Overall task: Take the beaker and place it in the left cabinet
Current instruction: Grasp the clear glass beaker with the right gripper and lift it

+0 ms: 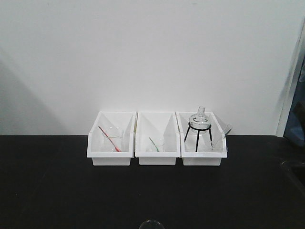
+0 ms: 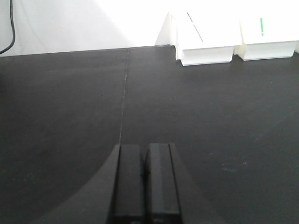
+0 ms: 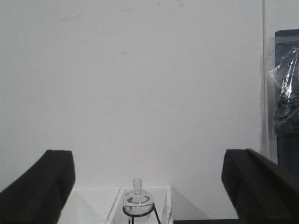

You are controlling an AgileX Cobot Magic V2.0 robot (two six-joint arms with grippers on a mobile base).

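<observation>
The left gripper (image 2: 145,184) sat at the bottom centre of its own wrist view, pointing straight ahead. Its two flat black fingers (image 2: 130,182) lay side by side, pressed together along their whole visible length. Only a thin dark seam showed between them, and nothing was caught in it. Their squared tips ended almost level with each other.

The right gripper (image 3: 148,186) was seen from its own wrist view, aimed forward. Its two thick black fingers (image 3: 39,189) stood far apart, one at the lower left edge and one at the lower right. The jaws were spread wide and gripped nothing.
</observation>
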